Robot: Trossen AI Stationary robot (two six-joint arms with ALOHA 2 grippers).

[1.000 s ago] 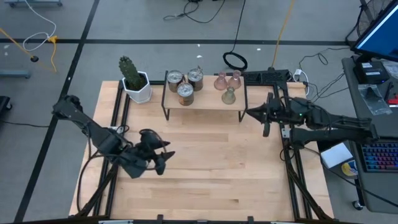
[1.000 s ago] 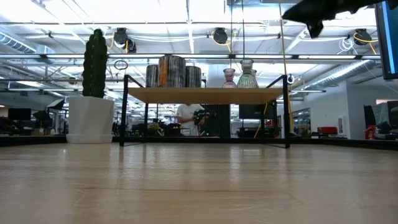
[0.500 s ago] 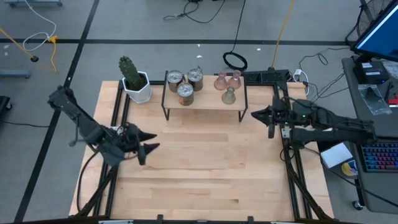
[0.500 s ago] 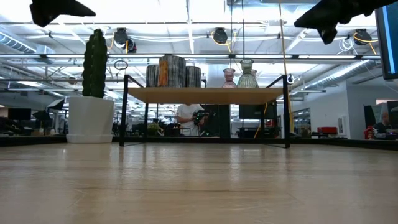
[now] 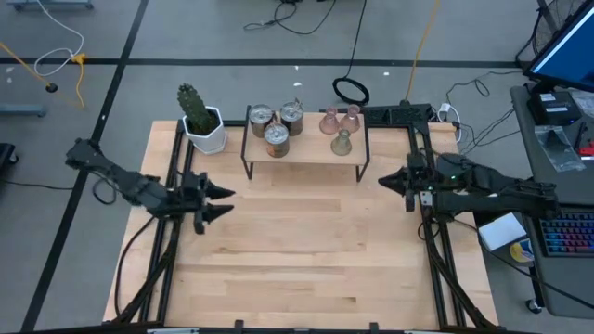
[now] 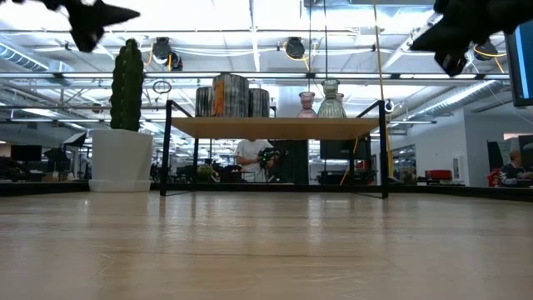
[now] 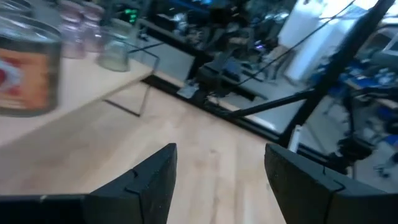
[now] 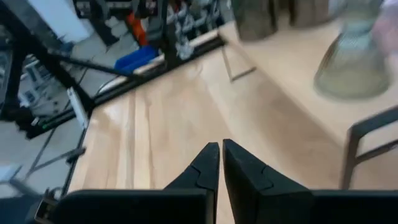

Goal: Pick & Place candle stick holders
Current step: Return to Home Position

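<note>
all six holders on the shelf, both grippers empty and clear of it

the near half of the table (image 5: 306,269) is bare wood. over its left part, the left gripper (image 5: 221,202) hangs in the air and points right. its two fingers are spread wide and there is nothing between them. at about the same depth on the right side, the right gripper (image 5: 384,182) points left. its fingers are drawn together to a thin slit and hold nothing. in the low view both grippers sit high, above the level of the shelf top.

the shelf (image 5: 306,150) stands farther back at the middle of the table, a small wooden top on thin black legs. the left gripper is nearer than the shelf and off to its left, well apart from it. the right gripper is just right of the shelf's near right leg and does not touch it.

three silvery metal holders (image 5: 276,137) stand in a cluster on the left half of the shelf top, one nearer and two behind it. on the right half, the green glass holder (image 5: 342,142) is the nearer one, and the two pink glass holders (image 5: 329,121) stand side by side behind it. all six are upright, and all lie farther back than either gripper.

left of the shelf, a cactus (image 5: 193,104) in a white pot stands at the far left of the table. beyond the table, a person (image 6: 248,158) shows under the shelf top in the low view.
</note>
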